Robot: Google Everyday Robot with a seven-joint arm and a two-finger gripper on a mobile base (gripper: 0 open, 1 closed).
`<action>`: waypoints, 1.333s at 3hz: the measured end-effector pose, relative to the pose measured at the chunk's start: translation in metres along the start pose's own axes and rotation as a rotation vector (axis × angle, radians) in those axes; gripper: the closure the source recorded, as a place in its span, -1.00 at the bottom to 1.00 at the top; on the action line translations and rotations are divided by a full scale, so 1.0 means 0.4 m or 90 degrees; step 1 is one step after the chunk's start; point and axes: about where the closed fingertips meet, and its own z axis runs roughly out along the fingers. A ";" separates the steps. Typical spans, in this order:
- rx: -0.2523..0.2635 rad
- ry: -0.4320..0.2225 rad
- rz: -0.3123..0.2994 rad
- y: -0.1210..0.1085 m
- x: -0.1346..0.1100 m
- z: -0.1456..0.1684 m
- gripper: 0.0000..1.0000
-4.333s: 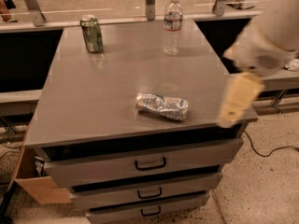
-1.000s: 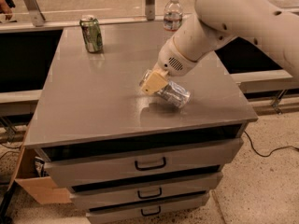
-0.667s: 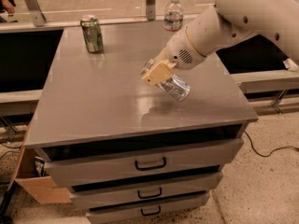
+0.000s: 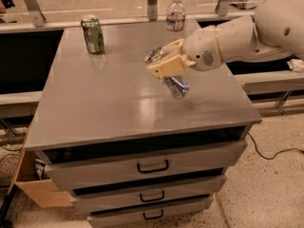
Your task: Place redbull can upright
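The redbull can [image 4: 175,85], silver-and-blue and crinkled, hangs tilted in the air above the middle right of the grey cabinet top [image 4: 109,103]. Its silver top [image 4: 153,55] points up and to the left, its lower end points down to the right. My gripper [image 4: 166,61] comes in from the right on a white arm and is shut on the can around its upper half, with the cream fingers [image 4: 164,69] across it. The can does not touch the top.
A green can [image 4: 92,33] stands upright at the back left of the top. A clear plastic water bottle [image 4: 175,14] stands at the back middle. Drawers [image 4: 152,165] face front. A cardboard box [image 4: 35,191] sits on the floor at left.
The can lay on its side on the top; my gripper closed on it, lifted it off the surface and turned it toward upright, moving slightly right.
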 end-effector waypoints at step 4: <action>-0.029 -0.321 0.006 0.002 0.031 -0.069 1.00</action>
